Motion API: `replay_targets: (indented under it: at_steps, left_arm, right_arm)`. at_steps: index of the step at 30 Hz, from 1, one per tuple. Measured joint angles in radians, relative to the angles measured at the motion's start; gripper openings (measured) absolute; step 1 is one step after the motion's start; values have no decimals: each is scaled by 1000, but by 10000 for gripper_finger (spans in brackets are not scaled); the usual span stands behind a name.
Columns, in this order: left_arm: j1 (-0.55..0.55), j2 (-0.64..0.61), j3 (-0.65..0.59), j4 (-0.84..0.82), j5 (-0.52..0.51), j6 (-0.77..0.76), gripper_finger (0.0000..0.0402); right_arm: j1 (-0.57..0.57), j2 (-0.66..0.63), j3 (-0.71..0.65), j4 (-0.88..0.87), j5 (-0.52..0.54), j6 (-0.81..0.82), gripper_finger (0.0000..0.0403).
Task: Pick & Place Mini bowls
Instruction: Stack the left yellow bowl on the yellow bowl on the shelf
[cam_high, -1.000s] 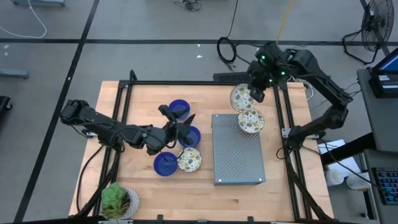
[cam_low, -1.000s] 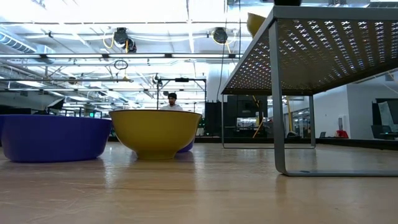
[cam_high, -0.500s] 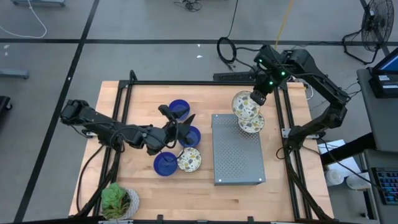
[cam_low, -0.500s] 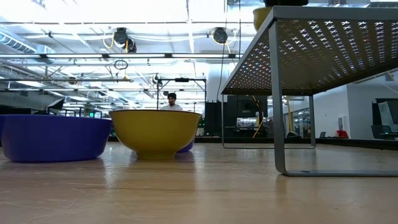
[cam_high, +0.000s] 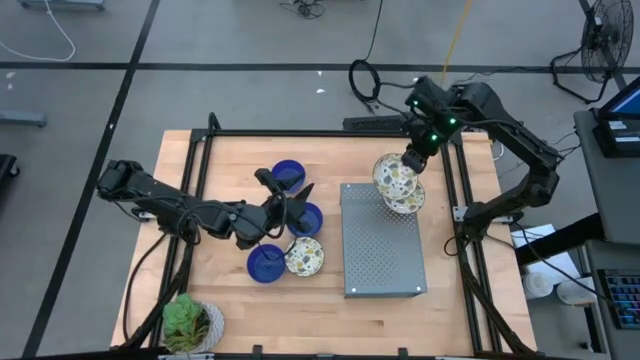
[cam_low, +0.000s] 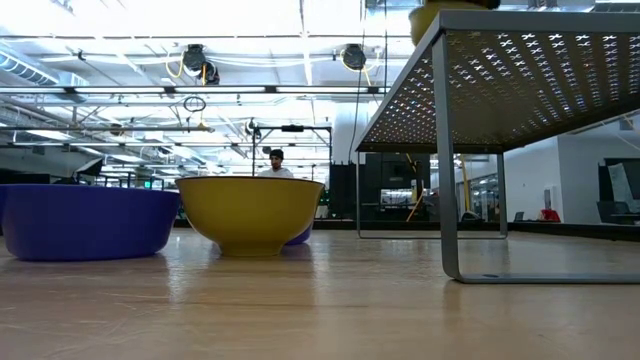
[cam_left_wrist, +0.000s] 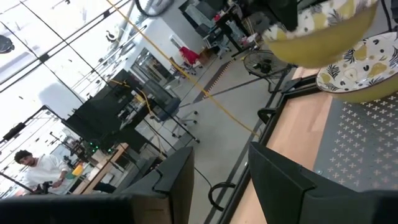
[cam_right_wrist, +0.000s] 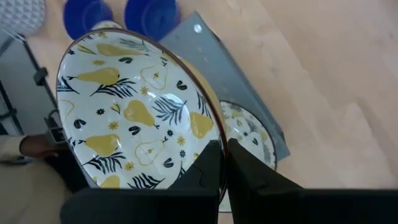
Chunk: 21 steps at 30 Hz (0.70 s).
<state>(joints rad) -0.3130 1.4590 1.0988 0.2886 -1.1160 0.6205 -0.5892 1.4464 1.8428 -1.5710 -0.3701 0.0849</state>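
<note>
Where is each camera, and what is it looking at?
High: above the table, looking straight down; both arms show, right gripper shut on a patterned bowl.
Low: at tabletop height, looking across at a blue bowl and yellow-sided bowl; no arm shows.
Left wrist: past its own jaws toward the room.
Right wrist: down onto the held bowl.
Shared: both wrist views and the high view show the held bowl above the metal shelf.

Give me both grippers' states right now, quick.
Left gripper: empty, fingers parted, over the blue bowls.
Right gripper: shut on a patterned bowl, above another on the metal stand.
</note>
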Motion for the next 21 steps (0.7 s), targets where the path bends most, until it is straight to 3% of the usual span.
replay_targets:
  at_steps: [9, 21]
  left_arm:
    - [0, 0, 0, 0, 0, 0, 157]
    - [0, 0, 0, 0, 0, 0, 157]
  right_arm:
    - [-8, -20, -78, 2, 0, -64, 0]
    - [-97, -228, -121, 2, 0, -62, 0]
